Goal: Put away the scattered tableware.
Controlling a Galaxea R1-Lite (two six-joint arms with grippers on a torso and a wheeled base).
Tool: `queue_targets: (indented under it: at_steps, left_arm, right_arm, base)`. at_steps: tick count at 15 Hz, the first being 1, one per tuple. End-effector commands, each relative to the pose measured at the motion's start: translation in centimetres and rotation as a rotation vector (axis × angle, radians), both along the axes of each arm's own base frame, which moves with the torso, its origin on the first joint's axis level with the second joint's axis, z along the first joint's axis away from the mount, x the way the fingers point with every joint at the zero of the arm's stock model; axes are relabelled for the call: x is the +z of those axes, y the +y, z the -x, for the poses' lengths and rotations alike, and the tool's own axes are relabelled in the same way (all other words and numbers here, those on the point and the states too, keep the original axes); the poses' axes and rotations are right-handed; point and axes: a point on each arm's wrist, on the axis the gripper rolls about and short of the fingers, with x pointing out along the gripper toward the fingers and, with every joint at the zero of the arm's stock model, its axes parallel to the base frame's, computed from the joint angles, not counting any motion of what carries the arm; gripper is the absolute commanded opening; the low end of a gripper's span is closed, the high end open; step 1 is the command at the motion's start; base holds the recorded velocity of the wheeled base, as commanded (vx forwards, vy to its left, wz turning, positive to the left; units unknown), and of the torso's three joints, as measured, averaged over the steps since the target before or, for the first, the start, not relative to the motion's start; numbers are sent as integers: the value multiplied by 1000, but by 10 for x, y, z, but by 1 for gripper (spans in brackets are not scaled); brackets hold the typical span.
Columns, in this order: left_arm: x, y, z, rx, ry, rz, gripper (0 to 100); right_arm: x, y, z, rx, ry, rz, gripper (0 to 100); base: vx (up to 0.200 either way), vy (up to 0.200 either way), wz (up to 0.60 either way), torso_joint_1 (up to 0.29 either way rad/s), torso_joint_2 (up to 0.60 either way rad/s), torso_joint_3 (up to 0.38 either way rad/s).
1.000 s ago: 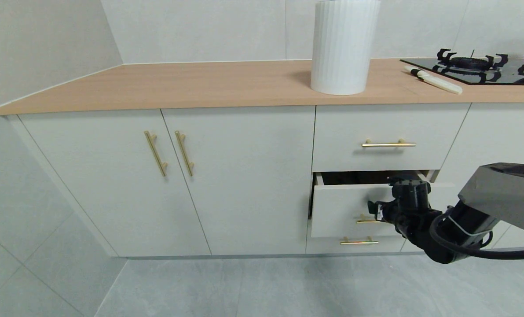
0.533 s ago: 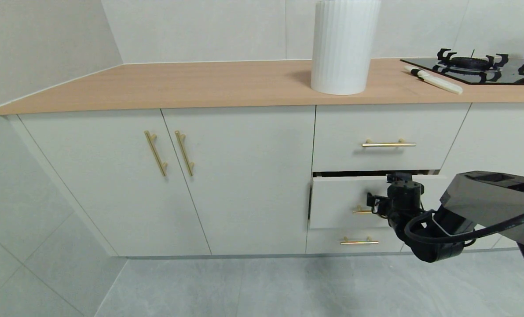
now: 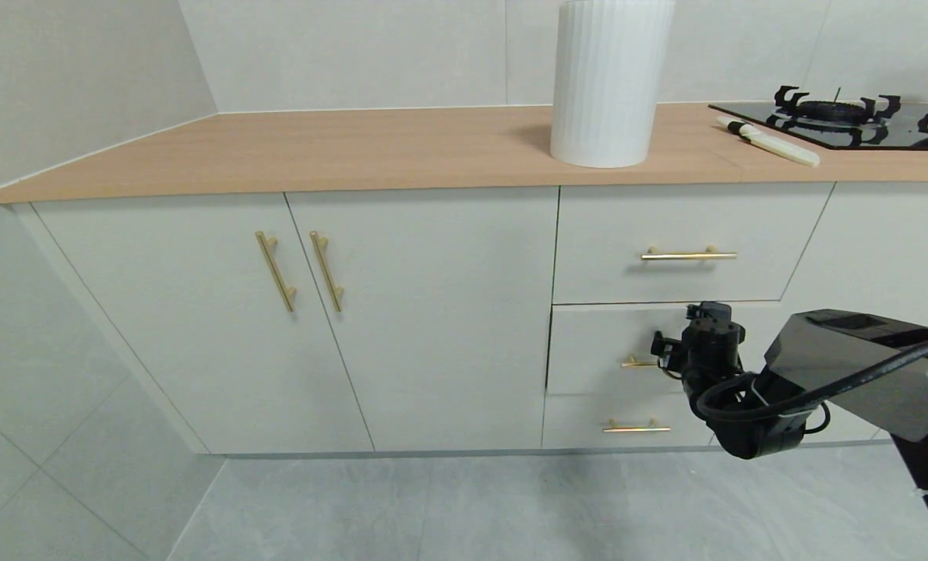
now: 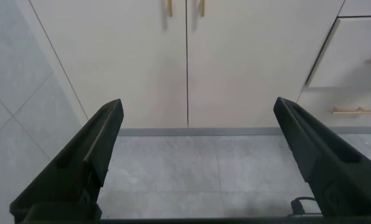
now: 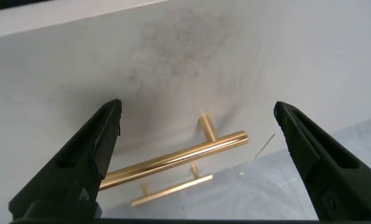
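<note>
One knife (image 3: 767,142) at 2 o'clock on the worktop (image 3: 354,148) was not put away; drawer (image 3: 604,343) still slightly open, right hand (image 5: 197,112) spread apart.

Pale grey drawer front (image 3: 596,349), brass handle (image 5: 173,160), black fingers (image 5: 91,158).

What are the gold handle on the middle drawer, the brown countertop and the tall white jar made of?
The middle drawer handle is probably brass-coloured metal; it gleams with a bright streak. The countertop looks like wood or wood-look laminate, matte, with fine grain lines. The tall white container is ribbed and matte; ceramic or plastic, hard to tell.
</note>
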Motion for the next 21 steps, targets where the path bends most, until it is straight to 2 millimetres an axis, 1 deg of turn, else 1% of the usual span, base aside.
queue_targets:
  at_steps: [1,3,5,9,11,12,13,15,16,17,18,19,20,21]
  left_arm:
    - [0,0,0,0,0,0,100]
    - [0,0,0,0,0,0,100]
    - [0,0,0,0,-1,0,100]
    - [0,0,0,0,0,0,100]
    - [0,0,0,0,0,0,100]
    - [0,0,0,0,0,0,100]
    - [0,0,0,0,-1,0,100]
    - [0,0,0,0,0,0,100]
    - [0,0,0,0,0,0,100]
    - [0,0,0,0,0,0,100]
    - [0,0,0,0,0,0,100]
    - [0,0,0,0,0,0,100]
    - [0,0,0,0,0,0,100]
    - [0,0,0,0,0,0,100]
  right_arm:
    - [-4,-3,-11,-34,-25,0,100]
    - [-5,-6,-19,-64,-50,0,100]
    - [-5,-7,-23,-84,-63,0,100]
    - [-4,-7,-23,-87,-66,0,100]
    - [3,-8,-20,-87,-69,-1,100]
    - [6,-9,-15,-87,-59,3,100]
    - [15,-10,-6,-82,-49,4,100]
    - [33,-12,28,-19,38,18,100]
    - [49,-12,47,39,81,16,100]
    - [74,-10,75,79,120,17,100]
    - [95,-14,97,99,131,15,100]
    - [98,-14,101,103,133,14,100]
    - [128,-19,129,143,116,1,100]
    - [146,-23,150,150,107,1,100]
  base:
    - [0,0,0,0,0,0]
    - [0,0,0,0,0,0]
    - [0,0,0,0,0,0]
    - [0,0,0,0,0,0]
    - [0,0,0,0,0,0]
    - [0,0,0,0,0,0]
    - [0,0,0,0,0,0]
    - [0,0,0,0,0,0]
    - [0,0,0,0,0,0]
    - [0,0,0,0,0,0]
    - [0,0,0,0,0,0]
    - [0,0,0,0,0,0]
    - [0,0,0,0,0,0]
    - [0,0,0,0,0,0]
